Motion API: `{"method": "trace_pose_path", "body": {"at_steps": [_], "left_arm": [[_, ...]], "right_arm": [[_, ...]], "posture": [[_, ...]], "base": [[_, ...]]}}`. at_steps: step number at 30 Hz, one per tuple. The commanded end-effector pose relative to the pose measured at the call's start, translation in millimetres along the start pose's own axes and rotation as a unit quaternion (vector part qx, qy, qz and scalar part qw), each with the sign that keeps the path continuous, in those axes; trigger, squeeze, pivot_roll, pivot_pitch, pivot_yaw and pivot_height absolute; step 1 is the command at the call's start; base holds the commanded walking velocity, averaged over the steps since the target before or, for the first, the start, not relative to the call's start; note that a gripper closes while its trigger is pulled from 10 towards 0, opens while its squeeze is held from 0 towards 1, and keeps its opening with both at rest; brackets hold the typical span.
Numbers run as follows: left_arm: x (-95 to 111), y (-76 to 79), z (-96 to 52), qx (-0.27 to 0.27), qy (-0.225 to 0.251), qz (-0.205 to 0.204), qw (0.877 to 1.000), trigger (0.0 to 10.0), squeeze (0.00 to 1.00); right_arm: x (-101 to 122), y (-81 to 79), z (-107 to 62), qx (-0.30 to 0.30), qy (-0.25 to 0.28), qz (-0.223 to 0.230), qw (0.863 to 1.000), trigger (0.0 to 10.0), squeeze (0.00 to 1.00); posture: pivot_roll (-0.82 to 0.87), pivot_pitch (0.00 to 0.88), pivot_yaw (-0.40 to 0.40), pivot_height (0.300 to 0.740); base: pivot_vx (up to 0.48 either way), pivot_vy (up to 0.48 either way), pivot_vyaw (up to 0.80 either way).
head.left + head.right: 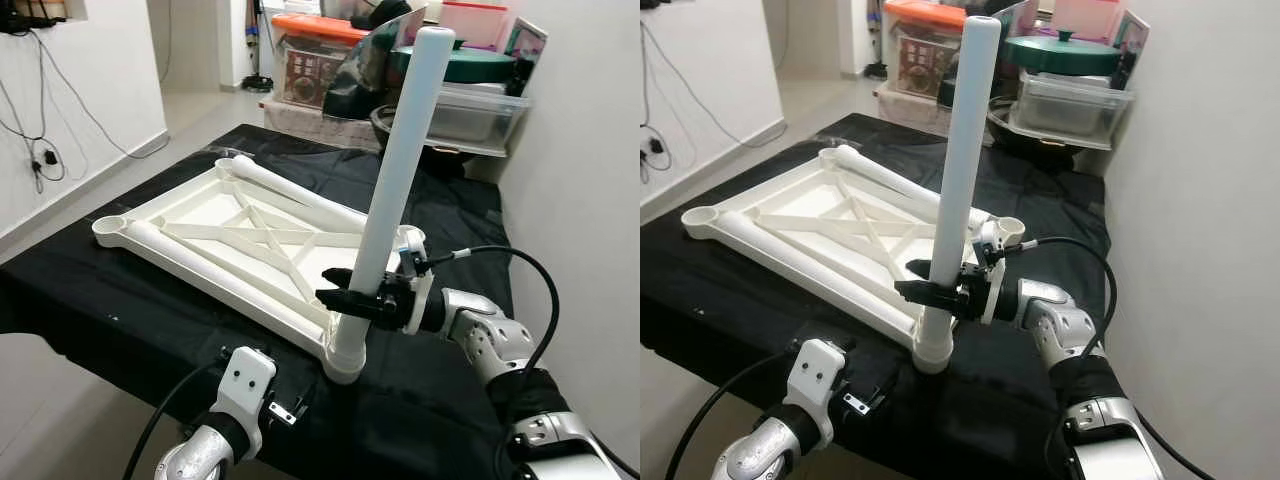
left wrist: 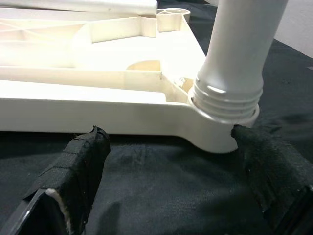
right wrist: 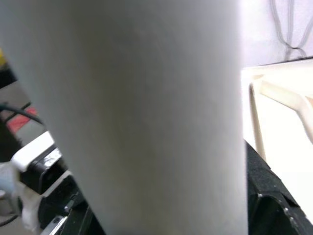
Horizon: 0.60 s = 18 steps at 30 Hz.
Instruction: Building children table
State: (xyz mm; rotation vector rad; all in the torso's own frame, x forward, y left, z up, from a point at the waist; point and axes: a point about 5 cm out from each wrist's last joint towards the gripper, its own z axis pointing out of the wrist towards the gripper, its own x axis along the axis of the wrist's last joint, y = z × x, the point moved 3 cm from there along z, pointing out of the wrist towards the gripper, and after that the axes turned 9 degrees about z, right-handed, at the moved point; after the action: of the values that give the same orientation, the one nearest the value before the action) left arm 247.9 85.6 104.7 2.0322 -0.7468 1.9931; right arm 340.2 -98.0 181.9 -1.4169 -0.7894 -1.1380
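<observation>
A white plastic tabletop (image 1: 230, 240) is seen lying upside down on a black cloth (image 1: 120, 300) across the middle of the head views, its ribbed underside facing up. Two white legs are laid flat along its long edges, one toward the upper middle (image 1: 290, 195) and one along the nearer edge (image 1: 215, 268). At the corner nearest the lower centre of the frame, a third white leg (image 1: 395, 170) is stood upright in its corner socket (image 1: 345, 365), leaning slightly toward the upper right (its threaded collar is seen seated at the socket rim in the left wrist view (image 2: 225, 105)).

The upright leg is pinched low down by the right gripper (image 1: 352, 293), reaching in from the lower right; its black fingers are closed around the tube just above the socket. In the right wrist view the tube (image 3: 142, 117) is pressed close against the lens.

The left gripper (image 2: 171, 161) is held at the bottom centre, just before the tabletop's corner, with its fingers (image 2: 83, 161) spread apart over the cloth and touching nothing. Storage boxes (image 1: 320, 60) are stacked at the upper centre, beside a white wall (image 1: 590, 200) on the right.
</observation>
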Motion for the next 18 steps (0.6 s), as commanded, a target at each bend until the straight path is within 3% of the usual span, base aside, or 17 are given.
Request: {"method": "trace_pose_path", "body": {"at_steps": [1, 2, 6, 7, 9, 10, 11, 13, 15, 16, 17, 18], "left_arm": [[-2.5, 1.9, -0.6, -0.003, -0.005, -0.002, 1.000, 10.0, 0.00], [-2.5, 1.9, -0.5, -0.003, -0.006, -0.002, 1.000, 10.0, 0.00], [-2.5, 1.9, -0.5, -0.003, -0.006, -0.003, 1.000, 10.0, 0.00], [-2.5, 1.9, -0.4, -0.003, -0.006, -0.003, 1.000, 10.0, 0.00], [-2.4, 1.9, -0.1, -0.004, -0.005, -0.004, 1.000, 10.0, 0.00], [-2.5, 2.0, -0.1, -0.004, -0.005, -0.004, 1.000, 10.0, 0.00], [-2.5, 2.0, -0.1, -0.004, -0.005, -0.004, 1.000, 10.0, 0.00], [-2.5, 2.2, 0.0, -0.004, -0.006, -0.004, 1.000, 10.0, 0.00], [-2.5, 2.2, 0.0, -0.004, -0.006, -0.004, 1.000, 10.0, 0.00], [-2.4, 2.3, -0.1, -0.004, -0.005, -0.004, 1.000, 10.0, 0.00], [-2.3, 2.4, -0.2, -0.003, -0.005, -0.003, 1.000, 10.0, 0.00], [-2.3, 2.4, -0.2, -0.003, -0.005, -0.003, 1.000, 10.0, 0.00]], "right_arm": [[7.7, 16.5, 11.3, -0.060, 0.029, -0.017, 0.998, 0.0, 0.00], [10.4, 25.3, 10.1, -0.102, 0.040, -0.028, 0.994, 0.0, 0.00], [12.9, 35.7, 6.1, -0.155, 0.054, -0.034, 0.986, 0.0, 0.00], [14.2, 46.1, 0.0, -0.210, 0.066, -0.033, 0.975, 0.0, 0.00], [11.1, 71.0, -19.8, -0.359, 0.095, -0.024, 0.928, 0.0, 0.00], [7.4, 81.6, -34.3, -0.434, 0.112, -0.011, 0.894, 0.0, 0.00], [7.4, 81.6, -34.3, -0.434, 0.112, -0.011, 0.894, 0.0, 0.00], [2.7, 91.7, -57.7, -0.525, 0.134, -0.001, 0.840, 0.0, 0.00], [2.7, 91.7, -57.7, -0.525, 0.134, -0.001, 0.840, 0.0, 0.00], [0.1, 96.9, -81.5, -0.601, 0.149, 0.004, 0.785, 0.0, 0.00], [-0.7, 97.5, -106.8, -0.677, 0.167, -0.006, 0.717, 0.0, 0.00], [-0.7, 97.5, -106.8, -0.677, 0.167, -0.006, 0.717, 0.0, 0.00]], "posture": [[0.22, 0.000, -0.105, 0.740], [0.22, 0.000, -0.105, 0.740], [0.22, 0.000, -0.104, 0.740], [0.22, 0.000, -0.106, 0.740], [0.21, 0.000, -0.102, 0.740], [0.21, 0.000, -0.104, 0.740], [0.21, 0.000, -0.104, 0.740], [0.22, 0.000, -0.105, 0.740], [0.22, 0.000, -0.105, 0.740], [0.22, 0.000, -0.106, 0.740], [0.22, 0.000, -0.107, 0.740], [0.22, 0.000, -0.107, 0.740]], "base": [[0.000, 0.000, 0.00], [0.000, 0.000, 0.00], [0.000, 0.000, 0.00], [0.000, 0.000, 0.00], [0.000, 0.000, 0.00], [0.000, 0.000, 0.00], [0.000, 0.000, 0.00], [0.000, 0.000, 0.00], [0.000, 0.000, 0.00], [0.000, 0.000, 0.00], [0.000, 0.000, 0.00], [0.000, 0.000, 0.00]]}}
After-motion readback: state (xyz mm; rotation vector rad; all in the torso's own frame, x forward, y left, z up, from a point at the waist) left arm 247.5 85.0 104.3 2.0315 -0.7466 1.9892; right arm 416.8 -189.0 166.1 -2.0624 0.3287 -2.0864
